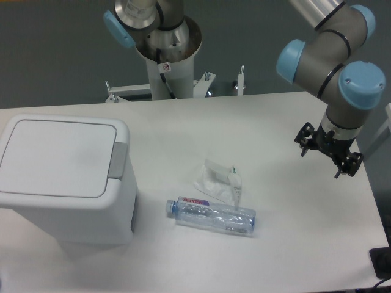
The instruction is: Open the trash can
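The trash can sits at the left of the table, toward the near edge, with its flat lid down and flush and the grey push-button on the lid's right edge facing the middle of the table. The gripper hangs over the far right side of the table, well apart from the bin, with its two fingers spread and nothing between them. Between the two lie a clear plastic bottle on its side and a crumpled white wrapper just beyond it, both near the table's centre. The lid is not yet opened, so the whole reach remains to be made. The main hazard is the crossing itself: a low sweep leftward would likely catch the bottle, which looks light and round enough to roll away, or drag the wrapper along. At the bin, the button is a narrow target beside a rounded corner; a press landing on the lid panel instead would probably only push it down harder, and an off-centre or angled push might slide off the grey strip. The bin appears light, so a sideways component in the press could shove it toward the left edge rather than release the catch.
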